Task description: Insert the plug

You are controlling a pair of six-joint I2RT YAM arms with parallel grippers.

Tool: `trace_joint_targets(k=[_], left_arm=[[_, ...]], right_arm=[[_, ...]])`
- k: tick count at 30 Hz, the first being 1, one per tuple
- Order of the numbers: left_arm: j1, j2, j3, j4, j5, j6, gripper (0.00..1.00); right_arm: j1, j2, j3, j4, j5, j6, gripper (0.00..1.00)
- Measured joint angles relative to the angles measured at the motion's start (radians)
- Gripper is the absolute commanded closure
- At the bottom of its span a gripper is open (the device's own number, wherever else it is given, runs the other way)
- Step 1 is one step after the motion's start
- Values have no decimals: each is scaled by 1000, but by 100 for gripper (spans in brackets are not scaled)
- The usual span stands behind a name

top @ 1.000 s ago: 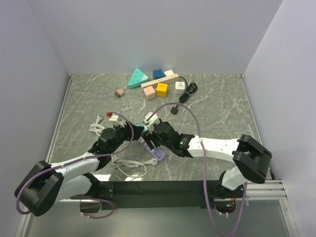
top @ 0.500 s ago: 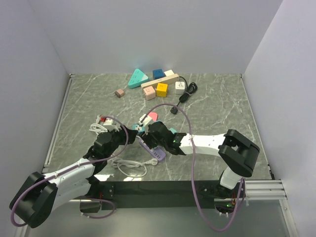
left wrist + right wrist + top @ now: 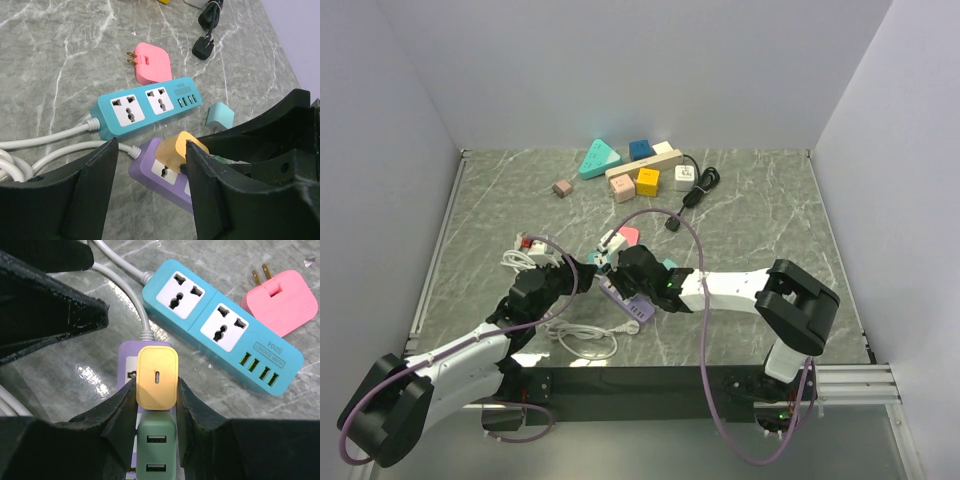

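- Teal strip [image 3: 222, 327]: small label beside USB ports, reads "S204".
- Yellow plug [image 3: 157, 377] clamped between right jaws, resting on purple strip [image 3: 128, 356] on desk [image 3: 235, 392].
- Left jaws spread wide, empty, just beside plug.

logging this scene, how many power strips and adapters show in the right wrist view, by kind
strips: 2 (blue strip, purple strip)
adapters: 3 (yellow adapter, green adapter, pink adapter)
total: 5
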Motion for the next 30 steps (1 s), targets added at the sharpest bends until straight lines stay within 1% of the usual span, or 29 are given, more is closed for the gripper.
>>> trace_joint_targets(k=[9,18,25,26,27,29,30], left_arm=[[0,-31,0,-41,-9,-1,38],[3,-106,0,-126,-63,-19,37],[18,-118,0,-182,-126,-24,37],[19,-118,0,-184,-130,-24,37],[19,-118,0,-188,-134,-24,37],[19,-118,0,-195,-139,-24,37],[19,-119,0,-199,-141,-24,37]], right_arm=[[-6,28,3,66,-42,27,100],[15,142,126,88,-109,21,100],[40,177,168,91,-118,11,100],[42,178,170,90,-119,10,96],[43,178,171,89,-120,8,83],[45,178,174,84,-121,7,66],[47,178,175,83,-120,7,47]])
